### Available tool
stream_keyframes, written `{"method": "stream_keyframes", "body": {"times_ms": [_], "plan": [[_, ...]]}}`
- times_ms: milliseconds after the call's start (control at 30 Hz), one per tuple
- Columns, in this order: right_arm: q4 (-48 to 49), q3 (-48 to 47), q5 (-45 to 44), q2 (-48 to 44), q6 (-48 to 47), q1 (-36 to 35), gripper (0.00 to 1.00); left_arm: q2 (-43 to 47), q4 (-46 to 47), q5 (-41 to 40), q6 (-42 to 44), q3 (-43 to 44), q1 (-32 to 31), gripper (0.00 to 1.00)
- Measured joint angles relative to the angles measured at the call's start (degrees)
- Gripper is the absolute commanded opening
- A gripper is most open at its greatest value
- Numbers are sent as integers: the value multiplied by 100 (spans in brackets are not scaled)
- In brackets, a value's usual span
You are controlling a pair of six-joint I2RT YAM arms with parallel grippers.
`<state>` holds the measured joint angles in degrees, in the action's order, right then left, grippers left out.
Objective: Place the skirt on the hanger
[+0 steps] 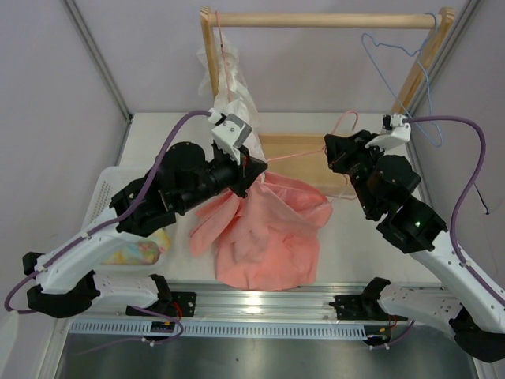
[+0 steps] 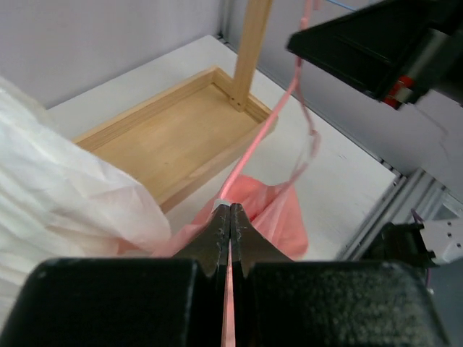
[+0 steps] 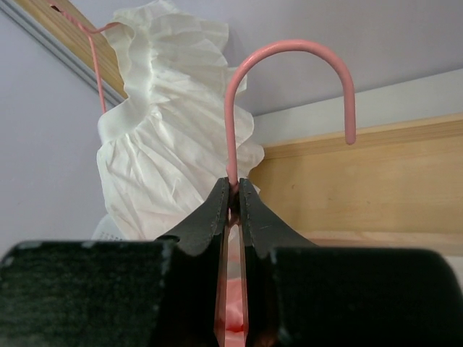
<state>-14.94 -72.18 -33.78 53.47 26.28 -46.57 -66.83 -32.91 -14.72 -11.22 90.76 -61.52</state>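
Observation:
The salmon-pink pleated skirt (image 1: 268,229) hangs from the thin pink wire hanger (image 1: 298,154) and drapes down onto the table. My left gripper (image 1: 256,166) is shut on the hanger's left end, where the skirt's edge gathers; in the left wrist view the wire (image 2: 253,148) runs out from the closed tips (image 2: 231,208) over the skirt (image 2: 282,213). My right gripper (image 1: 331,151) is shut on the hanger's neck just below the hook (image 3: 289,47), with its tips (image 3: 232,184) pinching the wire. Both hold the hanger level above the table.
A wooden rack with a top rod (image 1: 323,20) and a base tray (image 1: 293,144) stands behind. A white ruffled garment (image 1: 229,95) hangs on it at the left and a light-blue wire hanger (image 1: 394,55) at the right. A white basket (image 1: 106,185) holds a yellow-and-blue cloth (image 1: 142,251).

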Motion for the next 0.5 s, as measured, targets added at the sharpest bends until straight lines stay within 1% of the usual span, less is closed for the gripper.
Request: {"method": "stream_keyframes", "body": {"times_ms": [167,367,500], "plan": [[35,4,393,2,216,409,0,0,146,721,262,-7,153,0],[-153,-339,579,245,229,485,0,-76,199,876,273,2,369,0],[-437,-713,494,579,31,448,0,-140,203,719,269,13,378,0]]}}
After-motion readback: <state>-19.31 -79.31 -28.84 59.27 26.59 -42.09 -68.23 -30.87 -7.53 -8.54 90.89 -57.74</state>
